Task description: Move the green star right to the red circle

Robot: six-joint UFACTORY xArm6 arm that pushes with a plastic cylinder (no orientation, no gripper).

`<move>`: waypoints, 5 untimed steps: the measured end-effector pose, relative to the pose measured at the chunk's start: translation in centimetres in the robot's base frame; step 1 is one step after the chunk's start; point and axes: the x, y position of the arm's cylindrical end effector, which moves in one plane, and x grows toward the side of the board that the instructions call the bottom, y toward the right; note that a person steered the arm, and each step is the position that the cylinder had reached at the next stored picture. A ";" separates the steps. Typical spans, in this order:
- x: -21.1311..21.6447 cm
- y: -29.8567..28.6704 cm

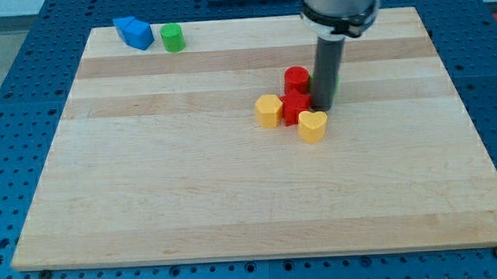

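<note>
The red circle [296, 78] stands right of the board's middle, toward the view's top. My tip [326, 109] is down just right of it, touching or nearly touching its right side. The green star cannot be made out clearly; only thin green edges show at the rod's left and right sides, the rest hidden behind the rod. A red block [294, 107] sits directly below the red circle, left of my tip. A yellow heart [313, 126] lies just below my tip.
A yellow hexagon-like block [269, 110] touches the red block's left side. Blue blocks [134, 32] and a green cylinder [173, 37] sit at the wooden board's [234, 199] top-left corner. Blue pegboard surrounds the board.
</note>
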 end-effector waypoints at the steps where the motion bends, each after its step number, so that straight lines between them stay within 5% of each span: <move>1: 2.2 -1.0; 5: -7.6 -1.5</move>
